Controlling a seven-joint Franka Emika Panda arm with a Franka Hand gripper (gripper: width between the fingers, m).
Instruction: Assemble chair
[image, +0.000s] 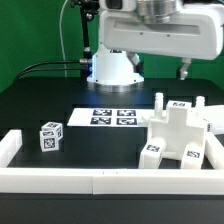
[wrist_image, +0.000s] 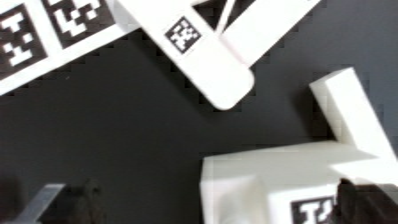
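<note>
The partly assembled chair (image: 170, 135) stands on the black table (image: 30, 105) at the exterior view's right, inside the corner of the white border wall (image: 60, 180). It is a white, blocky assembly with upright posts on top and marker tags on several faces. Its far side lies near the marker board (image: 112, 117) and its near side lies close to the wall. Contact with the wall cannot be determined.

The arm (image: 160, 28) hangs above the chair, clear of it. In the wrist view the gripper (wrist_image: 199, 205) shows its two dark fingers (wrist_image: 43, 203) at opposite edges of the picture. The jaws are spread wide and pinch nothing. A white tagged part (wrist_image: 294, 185) lies below the gripper, partly between the fingers and partly behind one of them. It is clear of that finger. A long white bar (wrist_image: 199, 55) carrying a tag runs diagonally beyond it, with bare table between the two. A corner of the marker board shows beside the bar.

Two small white tagged blocks rest together on the table at the exterior view's left. They are well apart from the chair and near the wall's side arm. The robot's white base (image: 113, 68) stands behind the marker board. Black cables (image: 45, 68) run from it toward the exterior view's left.
</note>
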